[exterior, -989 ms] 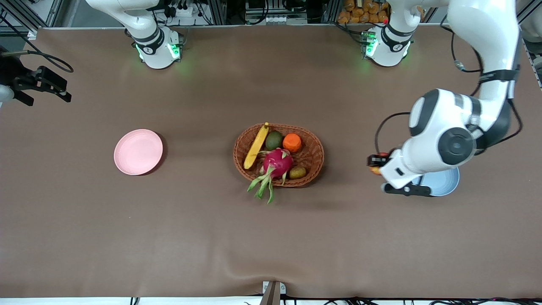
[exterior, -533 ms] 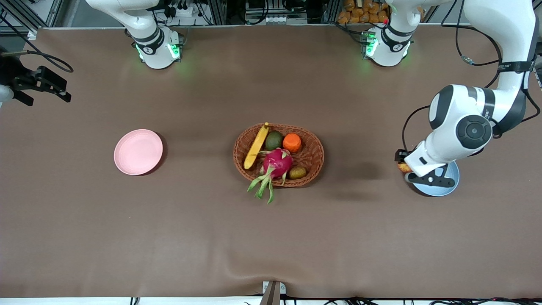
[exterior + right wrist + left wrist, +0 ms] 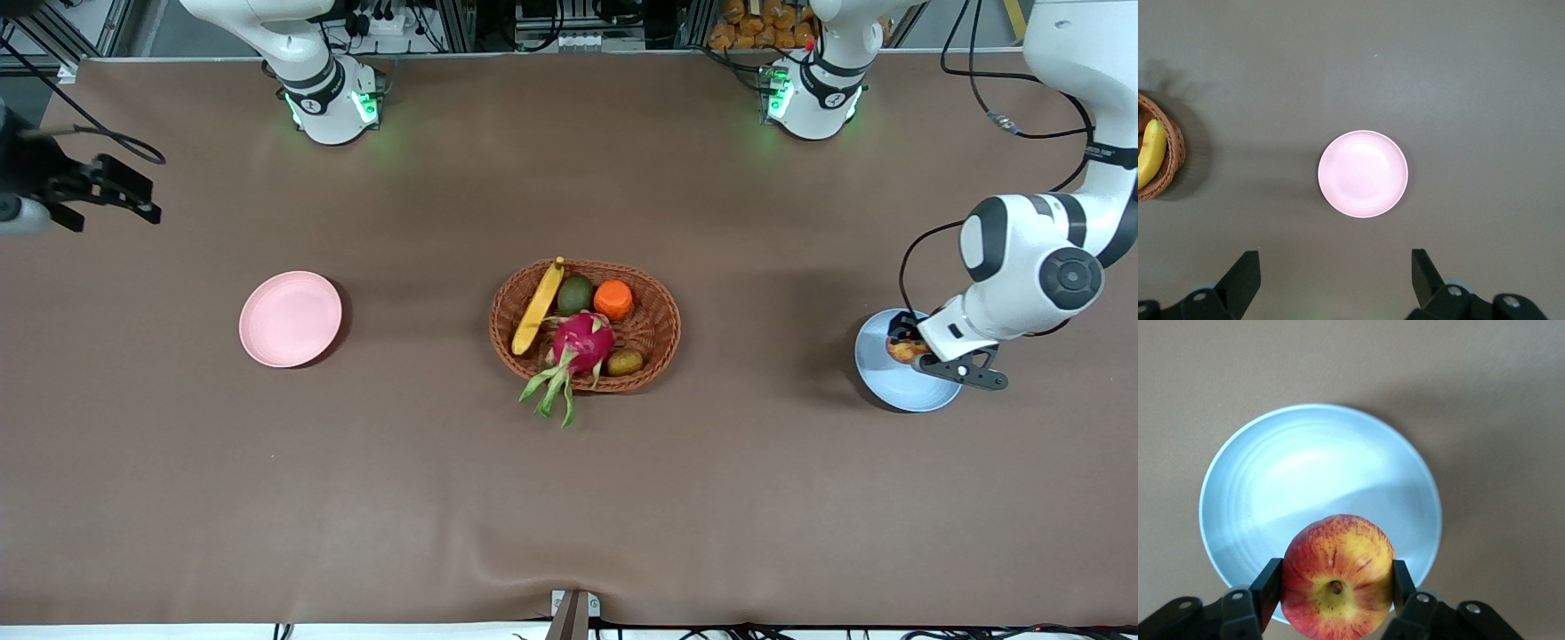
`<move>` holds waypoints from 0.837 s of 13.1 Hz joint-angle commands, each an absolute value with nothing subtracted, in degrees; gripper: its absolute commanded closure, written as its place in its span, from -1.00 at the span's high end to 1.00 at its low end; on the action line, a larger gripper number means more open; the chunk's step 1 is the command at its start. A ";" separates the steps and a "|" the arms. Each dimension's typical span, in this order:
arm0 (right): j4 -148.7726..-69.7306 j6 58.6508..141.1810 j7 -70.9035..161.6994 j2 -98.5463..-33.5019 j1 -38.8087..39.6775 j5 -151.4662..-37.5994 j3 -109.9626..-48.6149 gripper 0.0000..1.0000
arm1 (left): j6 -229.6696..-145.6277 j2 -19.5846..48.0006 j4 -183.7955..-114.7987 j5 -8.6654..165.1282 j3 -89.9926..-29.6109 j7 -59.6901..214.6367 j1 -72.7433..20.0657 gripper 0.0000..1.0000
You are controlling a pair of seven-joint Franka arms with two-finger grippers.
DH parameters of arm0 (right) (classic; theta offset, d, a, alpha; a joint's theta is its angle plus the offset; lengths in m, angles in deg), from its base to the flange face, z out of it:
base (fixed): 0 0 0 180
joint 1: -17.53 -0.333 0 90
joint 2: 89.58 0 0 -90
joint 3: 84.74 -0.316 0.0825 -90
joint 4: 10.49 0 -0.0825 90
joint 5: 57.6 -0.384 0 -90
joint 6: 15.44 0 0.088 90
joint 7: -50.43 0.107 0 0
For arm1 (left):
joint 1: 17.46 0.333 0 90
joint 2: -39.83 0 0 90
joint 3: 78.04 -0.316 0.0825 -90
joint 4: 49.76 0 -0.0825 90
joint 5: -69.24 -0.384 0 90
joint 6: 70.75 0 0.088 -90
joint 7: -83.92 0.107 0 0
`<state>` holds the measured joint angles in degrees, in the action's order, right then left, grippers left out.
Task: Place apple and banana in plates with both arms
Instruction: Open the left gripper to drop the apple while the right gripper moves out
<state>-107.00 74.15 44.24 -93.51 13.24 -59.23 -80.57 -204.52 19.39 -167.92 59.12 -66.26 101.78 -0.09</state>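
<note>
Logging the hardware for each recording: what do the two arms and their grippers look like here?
Both arms are glossy white with rounded links, black joint bands and round dark caps; the bases glow green. Loose black cables loop along the left arm. The left gripper and right gripper are matte black, with flat paddle-like fingers on screwed, angular mounts. No sleeves or readable markings show.

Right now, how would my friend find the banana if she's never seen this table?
Look for the brown woven basket in the middle of the table. The banana lies along its rim at the right arm's end, beside a green fruit. It is the only long yellow thing there.
</note>
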 commanded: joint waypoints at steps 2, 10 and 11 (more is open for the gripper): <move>-105.68 74.20 44.63 -87.82 5.78 -59.88 -80.87 1.00 | -208.11 17.78 -168.15 57.38 -65.56 104.48 1.51 -0.54; -105.68 85.97 76.93 -77.81 -17.16 -59.97 -80.96 1.00 | -209.79 15.13 -166.92 55.53 -65.56 105.46 2.31 1.00; -105.68 87.99 81.24 -76.06 -20.23 -59.89 -80.87 1.00 | -209.53 15.13 -166.74 55.53 -65.47 104.94 2.22 1.00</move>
